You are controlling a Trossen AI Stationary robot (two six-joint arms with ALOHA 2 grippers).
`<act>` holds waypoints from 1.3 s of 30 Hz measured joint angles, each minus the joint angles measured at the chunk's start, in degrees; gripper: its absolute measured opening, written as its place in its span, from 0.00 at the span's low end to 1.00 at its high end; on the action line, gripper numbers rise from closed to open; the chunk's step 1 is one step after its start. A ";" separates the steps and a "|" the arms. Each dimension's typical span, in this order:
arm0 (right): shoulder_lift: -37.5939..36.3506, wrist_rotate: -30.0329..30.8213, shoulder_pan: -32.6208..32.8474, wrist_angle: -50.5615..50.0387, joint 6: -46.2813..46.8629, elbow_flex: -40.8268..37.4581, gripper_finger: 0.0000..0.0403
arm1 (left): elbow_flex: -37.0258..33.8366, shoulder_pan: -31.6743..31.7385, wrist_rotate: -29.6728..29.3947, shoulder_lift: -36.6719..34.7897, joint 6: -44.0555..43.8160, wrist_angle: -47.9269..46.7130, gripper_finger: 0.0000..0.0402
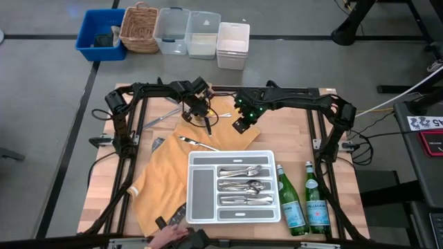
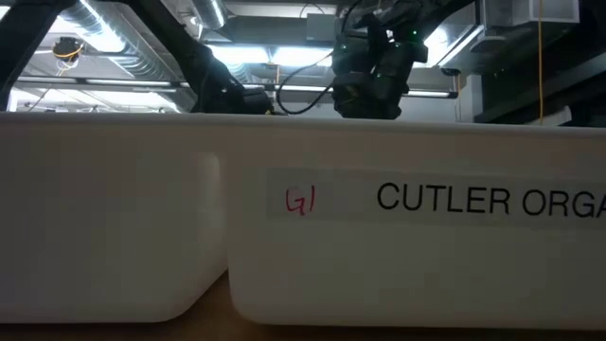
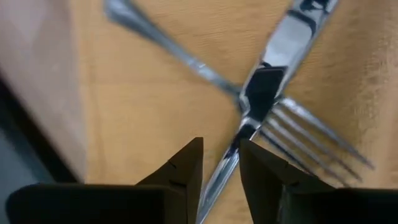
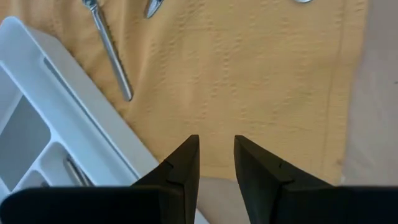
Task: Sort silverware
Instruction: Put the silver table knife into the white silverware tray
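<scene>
A table knife (image 3: pixel 280 50) lies on the yellow cloth (image 1: pixel 166 180), crossed over a fork (image 3: pixel 311 134). My left gripper (image 3: pixel 221 146) points down at them near the table's far side (image 1: pixel 205 123), open, one finger on each side of the knife. My right gripper (image 1: pixel 240 126) hovers open over the cloth just right of it, with nothing between its fingers (image 4: pixel 216 140). The white tray (image 1: pixel 232 155) holds several pieces of silverware (image 1: pixel 242 185). One loose piece (image 1: pixel 197 143) lies on the cloth and another (image 1: pixel 160 117) on bare wood. My left gripper has the knife's narrow part (image 3: pixel 219 177) in the gap between its two fingers. The fingers come from above and lie across it. I cannot tell whether they touch it. The knife lies flat on the cloth and the fork.
Two green bottles (image 1: pixel 291 204) (image 1: pixel 317 204) stand right of the tray. A person's hand (image 1: pixel 169 235) shows at the table's near edge. Bins and a basket (image 1: pixel 173 31) stand on the floor beyond the far edge. In the low view the tray's wall (image 2: pixel 379 237) fills the foreground.
</scene>
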 joint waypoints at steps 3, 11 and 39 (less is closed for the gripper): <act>-0.28 0.00 1.19 -0.02 0.37 0.00 0.25 | -0.02 -1.15 -0.94 1.18 2.61 -0.15 0.22; -0.79 -0.48 3.24 0.03 1.25 0.00 0.25 | -0.02 -2.07 -2.01 1.18 5.54 -0.09 0.22; -0.79 -3.50 3.60 -0.02 4.11 0.00 0.25 | 0.26 -1.86 0.21 5.70 -0.82 -3.48 0.05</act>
